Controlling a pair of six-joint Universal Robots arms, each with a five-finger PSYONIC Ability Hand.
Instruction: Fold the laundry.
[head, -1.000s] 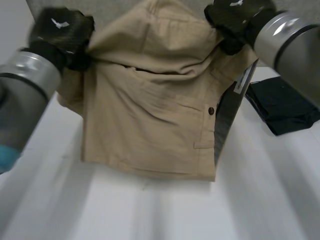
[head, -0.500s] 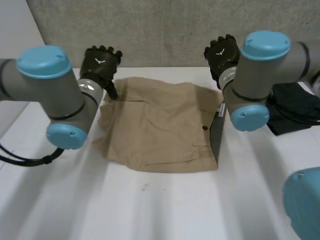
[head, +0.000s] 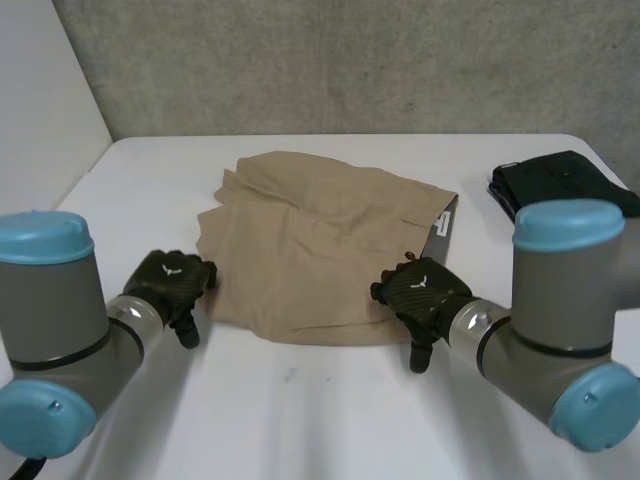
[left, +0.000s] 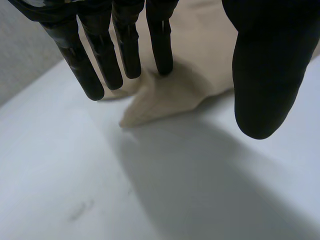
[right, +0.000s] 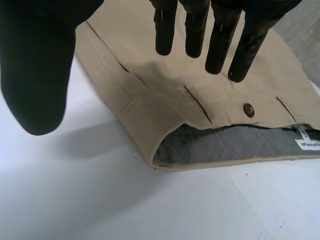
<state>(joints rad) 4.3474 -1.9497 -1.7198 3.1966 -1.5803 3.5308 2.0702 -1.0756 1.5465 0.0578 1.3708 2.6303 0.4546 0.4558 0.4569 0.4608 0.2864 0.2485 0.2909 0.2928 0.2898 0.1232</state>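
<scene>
Tan shorts (head: 320, 245) lie folded in the middle of the white table (head: 330, 420), with a grey inner waistband (head: 441, 232) showing at their right side. My left hand (head: 172, 285) hovers open beside the shorts' near left corner. In the left wrist view its fingers (left: 100, 55) hang straight just above a tan cloth corner (left: 165, 97), holding nothing. My right hand (head: 420, 295) is open at the near right corner. In the right wrist view its fingers (right: 210, 30) are spread above the shorts (right: 165, 95), near a brown button (right: 248, 110) and the grey waistband lining (right: 225, 145).
A folded black garment (head: 560, 185) lies at the far right of the table. A grey wall (head: 330, 65) runs behind the table's far edge. Bare white table lies in front of the shorts and to their left.
Both hands let go of the shorts, which dropped flat onto the table. The arms swung down from the far edge to the shorts' near corners, and both hands opened.
</scene>
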